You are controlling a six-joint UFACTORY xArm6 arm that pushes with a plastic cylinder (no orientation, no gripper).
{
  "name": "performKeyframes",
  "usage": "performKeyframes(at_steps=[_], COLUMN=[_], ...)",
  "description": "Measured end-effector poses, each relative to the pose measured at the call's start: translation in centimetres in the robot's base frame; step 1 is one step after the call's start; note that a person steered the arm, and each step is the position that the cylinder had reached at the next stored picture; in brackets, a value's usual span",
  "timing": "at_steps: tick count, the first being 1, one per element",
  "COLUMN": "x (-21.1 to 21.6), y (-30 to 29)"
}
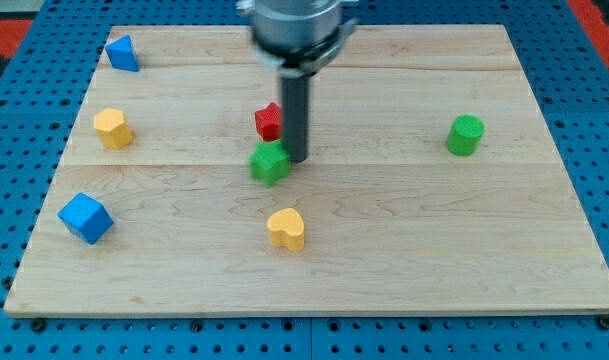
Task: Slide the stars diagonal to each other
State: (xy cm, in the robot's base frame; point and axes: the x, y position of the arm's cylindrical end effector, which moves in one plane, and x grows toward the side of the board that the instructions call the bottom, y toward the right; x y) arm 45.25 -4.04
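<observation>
A red star block [269, 121] lies near the board's middle, partly hidden by my rod. A green star block [270, 163] lies just below it, almost touching. My tip [297, 159] rests on the board at the green star's upper right edge, right of the red star and close against both.
A blue triangular block [122, 53] sits at the top left. A yellow block [113, 128] is at the left. A blue cube [85, 218] is at the lower left. A yellow heart block [286, 229] lies below the stars. A green cylinder [465, 135] stands at the right. The wooden board [484, 250] rests on blue pegboard.
</observation>
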Motion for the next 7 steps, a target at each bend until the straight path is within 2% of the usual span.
performKeyframes(at_steps=[1, 2, 3, 5, 6, 7], x=[2.7, 2.9, 0.6, -1.4, -4.8, -11.2], y=[-1.1, -5.0, -9.0, -14.5, -12.2, -14.6])
